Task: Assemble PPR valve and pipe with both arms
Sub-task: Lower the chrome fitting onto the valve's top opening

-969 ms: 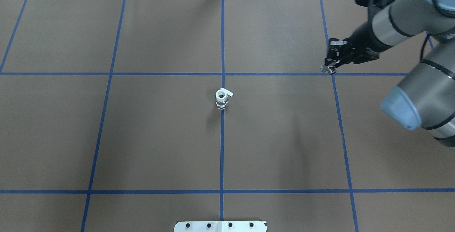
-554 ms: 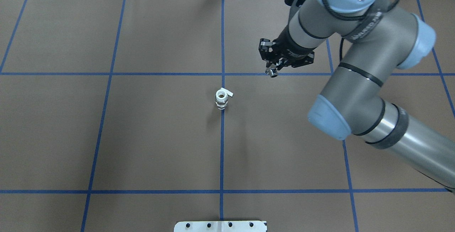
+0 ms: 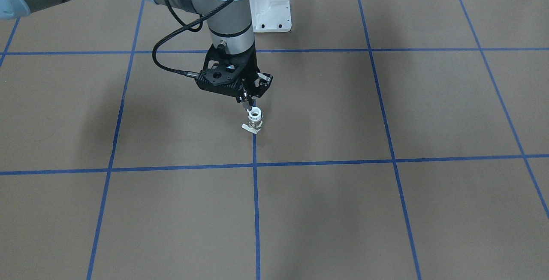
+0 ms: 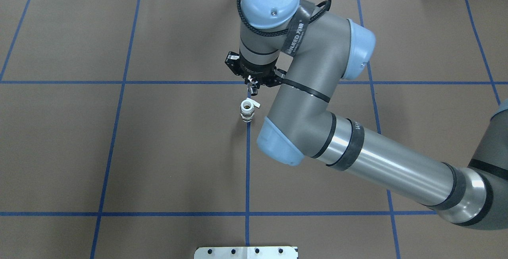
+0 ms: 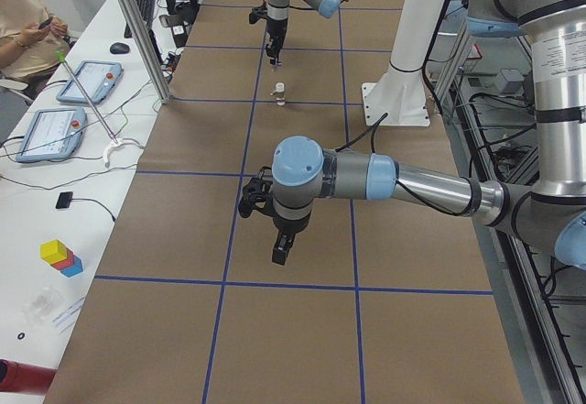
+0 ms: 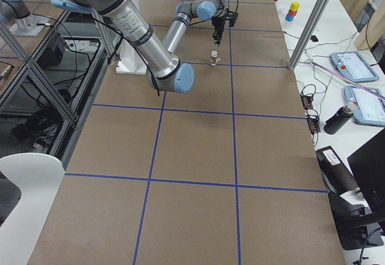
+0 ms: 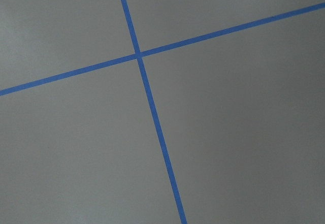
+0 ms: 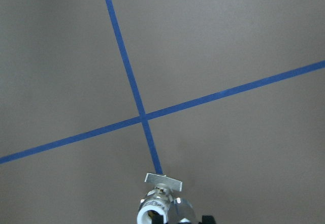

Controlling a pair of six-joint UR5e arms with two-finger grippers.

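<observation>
The right gripper (image 4: 251, 87), pinched narrow on a small silvery pipe piece (image 4: 254, 91), hangs just up-frame of the upright valve (image 4: 247, 111) at the overhead view's centre, far nearer its upward-facing mouth than the left gripper (image 5: 280, 256), whose opening I cannot tell.

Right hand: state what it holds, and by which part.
The right hand pinches a small silvery pipe piece at its fingertips, near the upright valve; which part is gripped is too small to tell.
</observation>
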